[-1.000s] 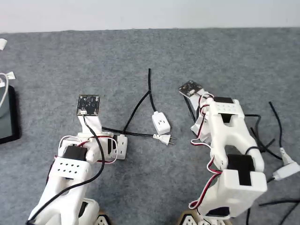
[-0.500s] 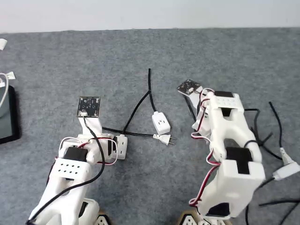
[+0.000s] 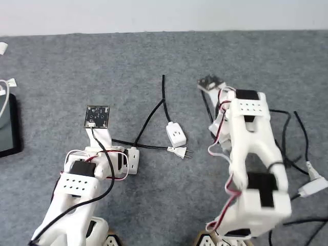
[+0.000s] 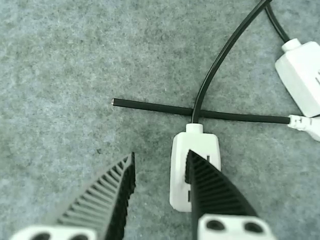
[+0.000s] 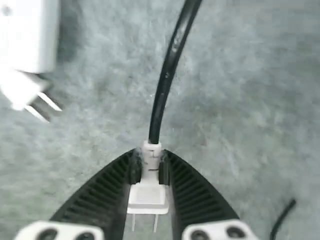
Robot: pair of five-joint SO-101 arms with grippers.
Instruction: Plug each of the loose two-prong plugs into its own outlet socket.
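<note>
Right jaws are clamped on a white two-prong plug [image 5: 146, 196] at the lower centre of the wrist view; from above it is hidden under the right arm [image 3: 251, 143]. Left jaws stand apart over the bench [image 4: 60, 60], one tip covering part of an outlet socket [image 4: 200, 142]; whether they touch is unclear.

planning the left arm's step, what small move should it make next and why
Probably slide the left hand sideways until the white rectangular plastic outlet socket sits between its open fingers. Now one finger overlaps the socket and the gap faces bare grey carpet.
</note>
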